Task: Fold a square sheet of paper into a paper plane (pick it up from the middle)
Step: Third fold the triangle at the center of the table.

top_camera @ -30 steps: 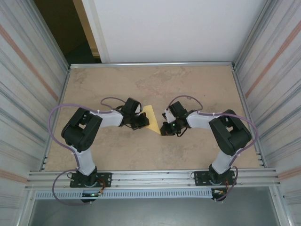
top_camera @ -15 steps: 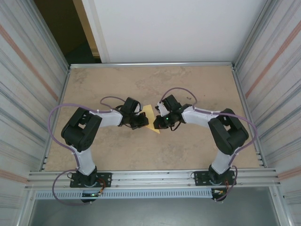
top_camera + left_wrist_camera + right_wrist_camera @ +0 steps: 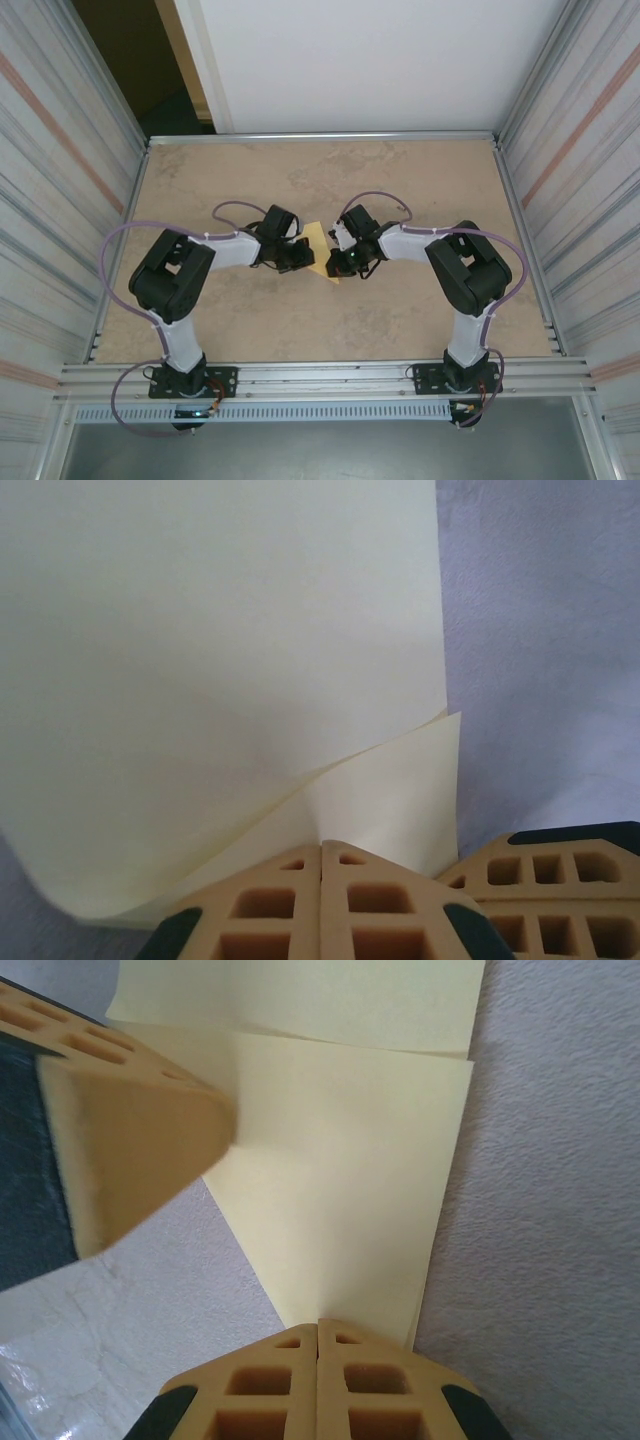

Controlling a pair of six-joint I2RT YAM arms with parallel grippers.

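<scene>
Change: over the last second the right arm has shifted a little further in from the right. The right fingers [image 3: 342, 263] were already at the paper's lower corner and now sit at its right edge, facing the left fingers [image 3: 296, 258] across the sheet. The left arm has not moved.

Paper: mid-tabletop [image 3: 400, 180], between the two wrists, partly folded. The right wrist view shows two layers with offset edges, narrowing to a corner at the right fingertips. In the left wrist view the top layer bows up off the lower one and is not yet creased flat.

Fingers: the left fingers [image 3: 270, 920] are closed, tips against the bowed paper [image 3: 200, 660]. The right fingers [image 3: 270, 1390] are closed, tips on the corner of the paper [image 3: 340, 1180]. I cannot tell whether either pair pinches a layer or only presses on it.

Meaning (judgement): both arms are now on the sheet, so a fold is probably about to be pressed. There is already a pointed, dart-like shape, so this is not an early stage.

Writing: none legible, and no brand or label seen.
</scene>
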